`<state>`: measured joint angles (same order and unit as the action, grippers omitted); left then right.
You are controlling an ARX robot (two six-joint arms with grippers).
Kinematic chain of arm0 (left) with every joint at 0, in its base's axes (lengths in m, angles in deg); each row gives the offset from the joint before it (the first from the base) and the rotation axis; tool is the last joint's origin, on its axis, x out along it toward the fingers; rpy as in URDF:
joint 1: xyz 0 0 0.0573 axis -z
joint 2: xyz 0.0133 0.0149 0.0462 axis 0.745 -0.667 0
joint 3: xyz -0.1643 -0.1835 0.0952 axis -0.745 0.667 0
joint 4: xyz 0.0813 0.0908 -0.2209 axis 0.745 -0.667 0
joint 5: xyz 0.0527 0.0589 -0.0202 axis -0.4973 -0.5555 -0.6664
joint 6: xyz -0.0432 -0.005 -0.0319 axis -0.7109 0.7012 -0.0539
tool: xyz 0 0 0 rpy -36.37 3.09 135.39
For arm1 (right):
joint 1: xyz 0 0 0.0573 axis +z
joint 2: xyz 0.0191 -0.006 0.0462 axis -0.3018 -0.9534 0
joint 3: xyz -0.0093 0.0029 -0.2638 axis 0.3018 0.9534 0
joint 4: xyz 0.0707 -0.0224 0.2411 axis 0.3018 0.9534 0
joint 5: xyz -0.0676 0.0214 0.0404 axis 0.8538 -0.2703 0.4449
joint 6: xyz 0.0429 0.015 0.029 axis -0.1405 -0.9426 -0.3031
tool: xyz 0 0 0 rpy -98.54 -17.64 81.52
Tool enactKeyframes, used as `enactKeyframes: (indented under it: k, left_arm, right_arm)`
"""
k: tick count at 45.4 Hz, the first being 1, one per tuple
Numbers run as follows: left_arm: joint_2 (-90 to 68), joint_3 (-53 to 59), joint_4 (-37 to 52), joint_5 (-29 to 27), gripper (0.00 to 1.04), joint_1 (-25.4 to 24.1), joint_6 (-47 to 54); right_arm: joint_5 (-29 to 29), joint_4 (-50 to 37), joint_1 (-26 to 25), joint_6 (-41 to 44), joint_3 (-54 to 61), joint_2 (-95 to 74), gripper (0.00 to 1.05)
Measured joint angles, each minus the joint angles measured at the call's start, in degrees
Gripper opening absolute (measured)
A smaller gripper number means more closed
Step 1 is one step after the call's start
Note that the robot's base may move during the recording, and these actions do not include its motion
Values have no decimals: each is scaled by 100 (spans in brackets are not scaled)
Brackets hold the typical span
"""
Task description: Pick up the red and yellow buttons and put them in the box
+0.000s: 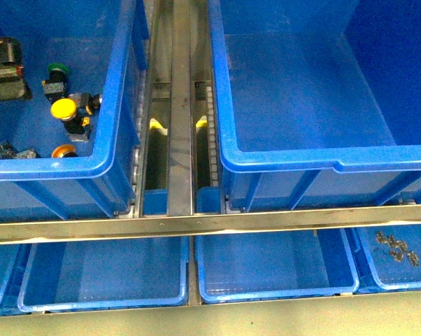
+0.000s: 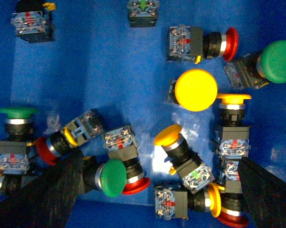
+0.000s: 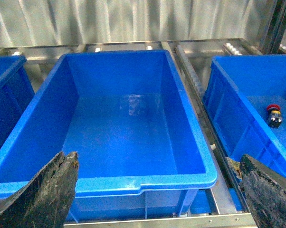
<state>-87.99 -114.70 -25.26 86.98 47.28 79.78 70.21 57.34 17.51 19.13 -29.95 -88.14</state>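
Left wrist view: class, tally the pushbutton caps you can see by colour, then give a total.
Red caps: 4
Yellow caps: 5, one cut off at the picture's edge
Green caps: 3
Total: 12 caps. Two further switch bodies show no cap colour.

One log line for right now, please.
left hand: open, above red and yellow buttons | right hand: open, above box | box: empty | held: nothing
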Motion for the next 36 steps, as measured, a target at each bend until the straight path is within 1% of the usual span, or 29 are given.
enactKeyframes:
  k: [22, 36]
  left_arm:
    - [-1119, -820, 52, 55, 97, 122, 232]
    - [-1766, -1497, 39, 190, 97, 229, 240]
  right_arm:
    - [0, 0, 0, 0, 0, 2, 99]
    - [0, 0, 0, 0, 0, 2, 99]
